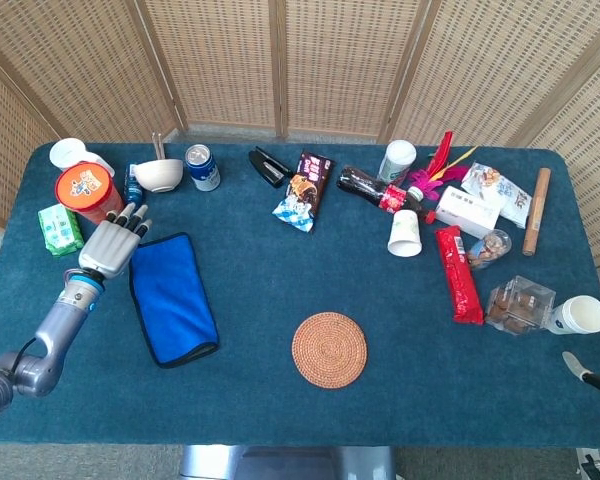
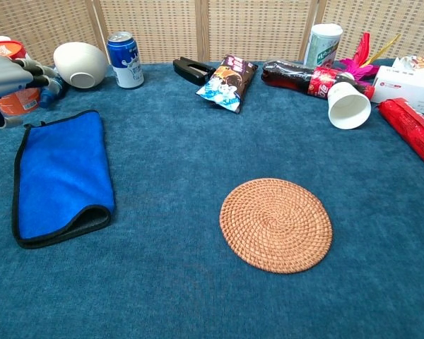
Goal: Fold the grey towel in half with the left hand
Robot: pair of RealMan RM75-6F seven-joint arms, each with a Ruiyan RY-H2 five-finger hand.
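The towel [image 1: 172, 297] [image 2: 62, 175] lies folded on the table's left side, blue face up with a dark border. Its grey inner side shows at the fold on the near end. My left hand [image 1: 110, 246] [image 2: 7, 73] hovers just left of the towel's far corner, fingers spread, holding nothing and not touching the cloth. Only a sliver of my right hand [image 1: 585, 370] shows at the lower right edge of the head view, and most of its fingers are hidden.
An orange cup [image 1: 86, 191], a white bowl [image 1: 158, 174] and a blue can [image 1: 201, 166] stand close behind the left hand. A green packet [image 1: 59, 229] lies to its left. A woven coaster [image 1: 329, 349] sits mid-table. Snacks, cups and a bottle [image 1: 375, 189] crowd the right.
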